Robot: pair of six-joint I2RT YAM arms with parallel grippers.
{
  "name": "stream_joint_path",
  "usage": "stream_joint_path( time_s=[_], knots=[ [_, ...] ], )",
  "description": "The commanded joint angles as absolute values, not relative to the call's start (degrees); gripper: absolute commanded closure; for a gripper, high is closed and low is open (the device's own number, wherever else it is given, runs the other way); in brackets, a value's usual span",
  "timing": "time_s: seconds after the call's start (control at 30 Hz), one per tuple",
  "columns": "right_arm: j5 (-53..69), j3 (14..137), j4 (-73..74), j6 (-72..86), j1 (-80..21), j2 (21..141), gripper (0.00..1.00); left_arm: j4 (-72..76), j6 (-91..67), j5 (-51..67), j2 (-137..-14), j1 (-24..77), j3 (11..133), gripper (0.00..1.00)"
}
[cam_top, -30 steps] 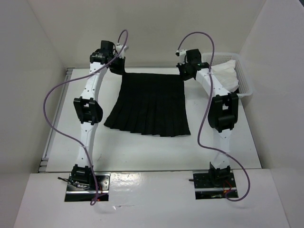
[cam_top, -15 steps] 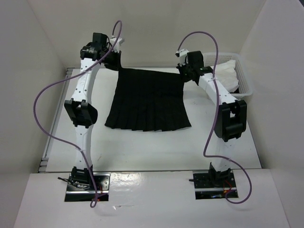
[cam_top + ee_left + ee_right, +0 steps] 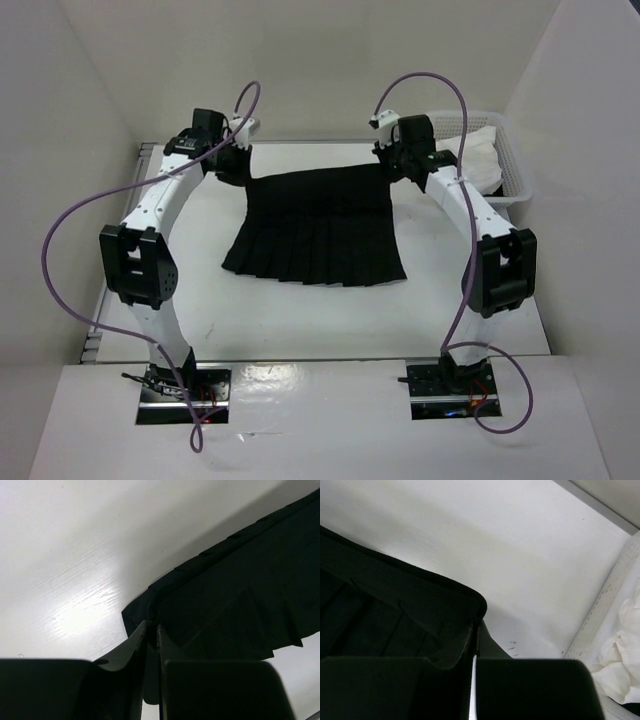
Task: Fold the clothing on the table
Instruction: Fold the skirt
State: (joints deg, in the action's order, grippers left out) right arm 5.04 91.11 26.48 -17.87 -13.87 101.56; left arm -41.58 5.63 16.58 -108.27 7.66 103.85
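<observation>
The clothing, a black pleated skirt (image 3: 315, 225), lies spread on the white table (image 3: 300, 325), waistband at the far side and wider hem toward me. My left gripper (image 3: 238, 172) is shut on the waistband's left corner. In the left wrist view its fingertips (image 3: 153, 625) pinch that corner of the dark fabric (image 3: 240, 590). My right gripper (image 3: 392, 165) is shut on the right waistband corner. The right wrist view shows the ribbed waistband (image 3: 405, 587) caught between the fingertips (image 3: 476, 625). Both corners sit well raised off the table.
A white plastic mesh basket (image 3: 512, 170) holding a white cloth (image 3: 478, 160) stands at the far right, close to my right arm; its wall (image 3: 612, 605) and the cloth (image 3: 625, 665) show in the right wrist view. A metal rail (image 3: 100, 300) runs along the table's left edge. White walls enclose the table.
Both grippers kept their hold on the waistband corners and drew them a little back toward me and higher. Both elbows swung outward and down. The hem shifted slightly nearer.
</observation>
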Motion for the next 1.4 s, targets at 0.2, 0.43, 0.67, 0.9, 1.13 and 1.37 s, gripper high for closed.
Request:
stream_joint_path(
  time_s=[0.2,0.43,0.67,0.9,1.13,1.37],
  knots=[
    [4.04,82.37,31.37,-26.1,-15.03,90.45,1.0,-35.07,9.22,9.67,-99.94,4.57,88.61,0.84],
    [4.93,76.3,39.45,-31.72,-18.54,85.35,1.0,-34.45,12.56,9.67,-95.54,4.57,81.57,0.76],
    [3.6,68.47,44.81,-34.19,-22.32,83.23,1.0,-34.45,13.8,10.9,-89.92,4.57,75.51,0.73],
    [12.29,69.52,59.73,-35.24,-31.72,87.09,0.75,-35.51,13.28,9.84,-88.86,4.57,73.13,0.72],
    [22.4,68.91,73.29,-39.63,-39.2,94.91,0.5,-35.51,12.66,9.32,-86.57,4.57,71.37,0.7],
    [15.15,76.46,64.26,-32.0,-39.2,90.62,0.39,-35.51,9.41,12.65,-86.04,4.57,71.37,0.55]
  ],
)
